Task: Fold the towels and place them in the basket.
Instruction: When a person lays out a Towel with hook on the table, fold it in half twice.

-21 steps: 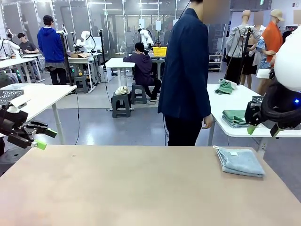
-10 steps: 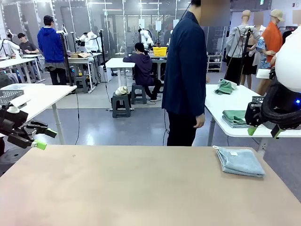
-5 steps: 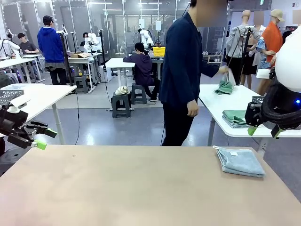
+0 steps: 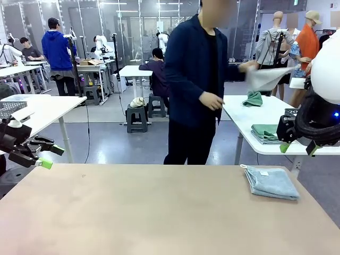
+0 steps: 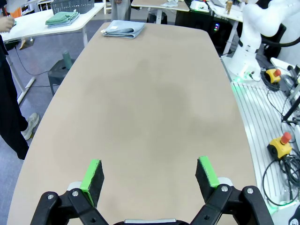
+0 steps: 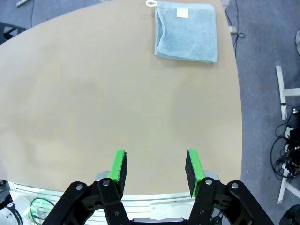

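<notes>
Left fingers and right fingers spread, empty; folded blue-grey towel flat, label end toward far side.

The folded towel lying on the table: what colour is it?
Pale blue-grey towel with a small white label; clearest in the right wrist view.

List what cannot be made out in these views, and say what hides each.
Front view: the pale cloth the person holds is motion-blurred; its kind is unclear.
Left wrist view: the mesh basket is cut by the top edge; contents hidden.
Right wrist view: the label on the blue-grey towel is too small to read.
</notes>
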{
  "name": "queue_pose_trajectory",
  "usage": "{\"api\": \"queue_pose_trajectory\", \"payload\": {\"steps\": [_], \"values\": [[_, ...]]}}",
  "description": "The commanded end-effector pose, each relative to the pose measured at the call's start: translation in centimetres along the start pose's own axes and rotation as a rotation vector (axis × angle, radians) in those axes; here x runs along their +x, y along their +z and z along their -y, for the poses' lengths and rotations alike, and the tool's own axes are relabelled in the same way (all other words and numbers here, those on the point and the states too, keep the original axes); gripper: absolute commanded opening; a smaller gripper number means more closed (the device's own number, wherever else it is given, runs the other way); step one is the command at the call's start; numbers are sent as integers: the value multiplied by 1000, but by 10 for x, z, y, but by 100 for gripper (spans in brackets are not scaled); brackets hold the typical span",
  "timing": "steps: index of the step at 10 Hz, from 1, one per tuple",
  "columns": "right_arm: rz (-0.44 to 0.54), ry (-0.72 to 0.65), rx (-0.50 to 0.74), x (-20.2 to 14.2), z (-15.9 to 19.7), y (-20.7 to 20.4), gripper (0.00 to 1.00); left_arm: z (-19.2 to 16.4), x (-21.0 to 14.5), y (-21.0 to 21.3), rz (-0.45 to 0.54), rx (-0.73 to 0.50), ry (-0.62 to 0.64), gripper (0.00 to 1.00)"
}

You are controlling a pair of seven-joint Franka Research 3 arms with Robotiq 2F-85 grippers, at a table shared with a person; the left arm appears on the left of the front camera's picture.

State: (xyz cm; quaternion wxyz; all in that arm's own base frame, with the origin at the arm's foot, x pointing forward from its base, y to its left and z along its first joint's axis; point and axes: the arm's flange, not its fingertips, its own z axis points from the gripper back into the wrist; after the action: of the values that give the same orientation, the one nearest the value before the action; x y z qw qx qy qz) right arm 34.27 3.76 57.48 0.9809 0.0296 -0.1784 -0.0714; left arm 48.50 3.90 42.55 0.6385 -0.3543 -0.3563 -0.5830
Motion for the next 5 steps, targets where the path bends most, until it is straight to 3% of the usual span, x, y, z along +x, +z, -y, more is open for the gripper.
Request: {"api": "queue_pose_trajectory", "payload": {"steps": [1,5], "values": [[-3,-4,8,2,1,0,64,1,1,1,-5,5,-4,100],[-3,-4,8,2,1,0,64,1,1,1,-5,5,-4,100]]}}
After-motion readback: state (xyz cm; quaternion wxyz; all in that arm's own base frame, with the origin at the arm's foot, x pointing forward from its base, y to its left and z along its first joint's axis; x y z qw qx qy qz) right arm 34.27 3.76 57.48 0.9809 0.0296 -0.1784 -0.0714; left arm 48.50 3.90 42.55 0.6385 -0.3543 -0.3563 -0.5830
